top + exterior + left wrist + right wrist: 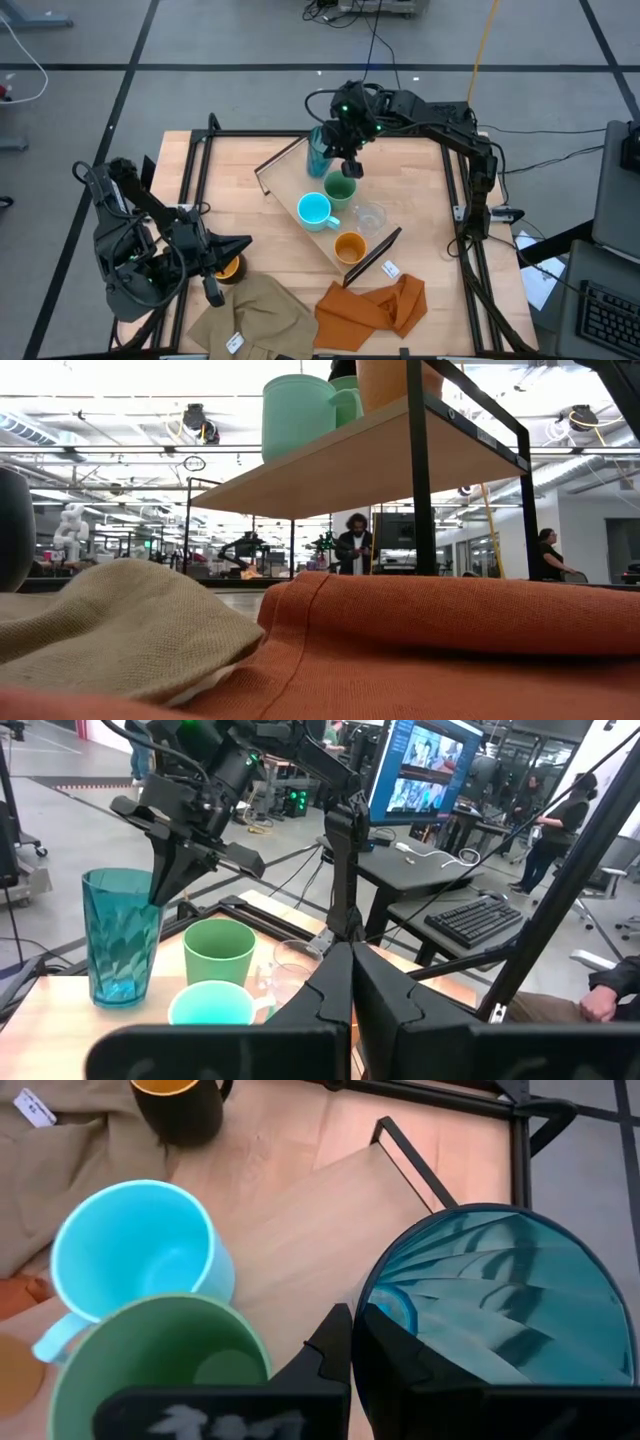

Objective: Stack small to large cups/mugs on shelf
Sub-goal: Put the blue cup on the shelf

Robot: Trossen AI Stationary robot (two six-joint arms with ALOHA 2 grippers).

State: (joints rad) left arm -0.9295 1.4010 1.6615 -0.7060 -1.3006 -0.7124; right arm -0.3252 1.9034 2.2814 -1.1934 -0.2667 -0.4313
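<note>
The light-wood shelf (290, 185) lies slantwise on the table. Standing on it in a row are the ribbed teal cup (318, 150), green cup (340, 188), light-blue mug (315, 210), clear tumbler (371, 216) and orange cup (348, 246). My right gripper (352, 1342) comes down at the teal cup's rim and is shut, empty. The dark mug with the yellow inside (228, 268) stands on the tabletop by the near left corner. My left gripper (352, 975), shut, hovers high above the table. My right gripper is just beside the teal cup's rim (366, 1305) on the side facing the green cup (160, 1360). Its two fingers are closed together. The fingers point down from above. The cup stands upright, its base (110, 998) on the shelf's far end.
A tan cloth (255, 318) and an orange cloth (375, 305) lie along the table's near edge; in the low view they fill the foreground. Black frame rails (465, 215) run along the table's sides. Bare tabletop shows at the far right.
</note>
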